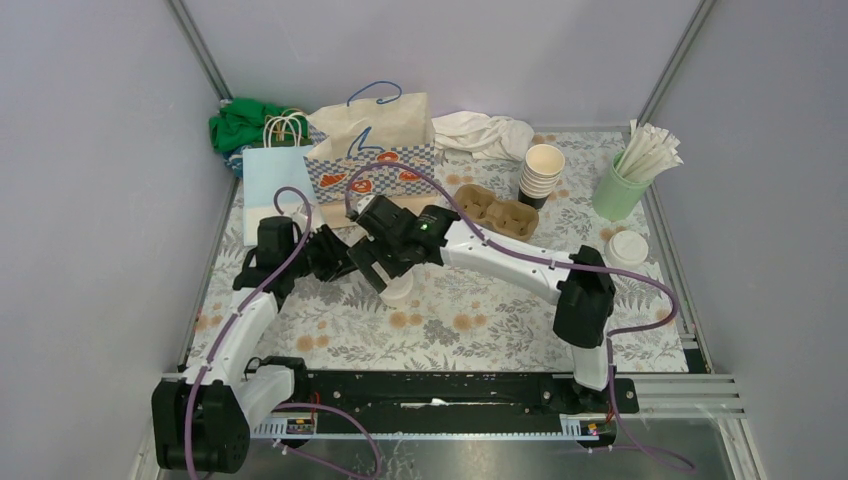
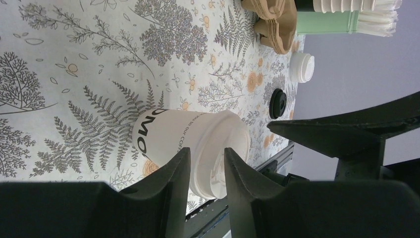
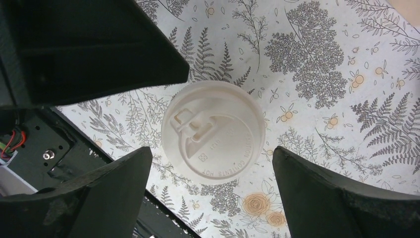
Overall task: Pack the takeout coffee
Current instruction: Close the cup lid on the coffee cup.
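Cream fern-print tablecloth [image 1: 480, 330] bears everything. Right gripper [image 3: 210, 154] hangs jaws wide apart over the upright paper cup [image 2: 168, 134] mid-table; left gripper [image 2: 206, 153] sits beside, narrowly parted, empty. Best to centre, then close gently below the white lid [image 3: 213, 131].

My left arm [image 1: 235, 335] climbs from its base at the near left corner of the table [image 1: 500, 330]. It bends at the elbow and turns its forearm right, toward the table's middle. The left gripper [image 2: 207, 166] lies about level, rolled on its side, with its fingers [image 2: 173, 183] a narrow gap apart. My right arm [image 1: 500, 265] rises from the near edge right of centre, folds at the elbow and stretches left across the table. The right gripper [image 3: 212, 156] points down at a slant, jaws spread wide, just beside the left gripper.
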Controlling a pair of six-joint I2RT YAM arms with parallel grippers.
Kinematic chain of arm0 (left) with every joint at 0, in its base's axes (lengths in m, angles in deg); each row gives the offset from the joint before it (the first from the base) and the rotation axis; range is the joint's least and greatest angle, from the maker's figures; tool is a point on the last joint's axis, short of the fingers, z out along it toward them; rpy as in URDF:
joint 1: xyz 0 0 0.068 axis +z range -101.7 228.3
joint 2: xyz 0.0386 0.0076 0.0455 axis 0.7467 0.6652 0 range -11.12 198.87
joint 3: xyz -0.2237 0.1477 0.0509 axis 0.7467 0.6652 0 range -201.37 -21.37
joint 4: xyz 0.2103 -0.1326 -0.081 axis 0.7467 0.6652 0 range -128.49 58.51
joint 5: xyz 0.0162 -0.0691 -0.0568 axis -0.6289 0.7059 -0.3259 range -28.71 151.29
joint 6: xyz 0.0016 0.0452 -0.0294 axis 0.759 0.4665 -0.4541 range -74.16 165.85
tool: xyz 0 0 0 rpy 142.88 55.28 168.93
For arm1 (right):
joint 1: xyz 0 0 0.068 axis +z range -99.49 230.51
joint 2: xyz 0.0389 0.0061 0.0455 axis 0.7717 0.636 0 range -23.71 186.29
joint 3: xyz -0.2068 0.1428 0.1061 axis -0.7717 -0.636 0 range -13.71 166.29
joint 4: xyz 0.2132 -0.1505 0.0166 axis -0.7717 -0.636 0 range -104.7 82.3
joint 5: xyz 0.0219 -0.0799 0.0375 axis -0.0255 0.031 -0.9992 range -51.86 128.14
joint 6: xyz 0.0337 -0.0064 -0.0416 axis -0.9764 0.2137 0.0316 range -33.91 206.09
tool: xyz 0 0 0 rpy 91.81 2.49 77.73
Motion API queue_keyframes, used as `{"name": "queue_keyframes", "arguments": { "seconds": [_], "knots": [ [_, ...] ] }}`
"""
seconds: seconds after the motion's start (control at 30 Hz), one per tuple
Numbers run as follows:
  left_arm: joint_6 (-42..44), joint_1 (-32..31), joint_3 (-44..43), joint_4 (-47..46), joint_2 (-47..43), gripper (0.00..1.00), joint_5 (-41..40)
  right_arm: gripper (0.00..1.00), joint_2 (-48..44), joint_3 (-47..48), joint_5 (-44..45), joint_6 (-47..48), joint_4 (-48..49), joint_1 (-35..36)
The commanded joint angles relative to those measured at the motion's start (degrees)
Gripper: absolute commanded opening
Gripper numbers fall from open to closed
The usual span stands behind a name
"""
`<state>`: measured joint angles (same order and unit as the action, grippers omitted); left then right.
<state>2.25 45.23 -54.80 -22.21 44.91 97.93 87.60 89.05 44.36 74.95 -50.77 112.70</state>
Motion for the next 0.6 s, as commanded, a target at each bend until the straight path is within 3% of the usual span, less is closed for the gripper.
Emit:
{"name": "queue_keyframes", "arguments": {
  "seconds": [0.0, 0.23, 0.37, 0.57],
  "knots": [
    [3.14, -0.09, -3.83, 0.77, -0.70, 0.36, -0.94, 0.97, -6.24, -1.85, -1.78, -0.41, 0.65, -1.20],
    [6.49, -3.36, -6.11, 1.28, -0.36, 0.44, -1.96, 0.71, -18.49, -19.60, -15.06, -10.09, 15.86, -10.75],
    [9.37, -9.29, -10.03, 5.18, 0.68, 0.46, -9.70, 0.59, -23.19, -29.70, -22.66, -16.87, 25.46, -15.79],
    [11.10, -15.92, -13.16, 9.52, 1.48, 0.42, -20.61, 0.42, -23.37, -37.61, -28.89, -24.36, 35.76, -18.03]
  ]
}}
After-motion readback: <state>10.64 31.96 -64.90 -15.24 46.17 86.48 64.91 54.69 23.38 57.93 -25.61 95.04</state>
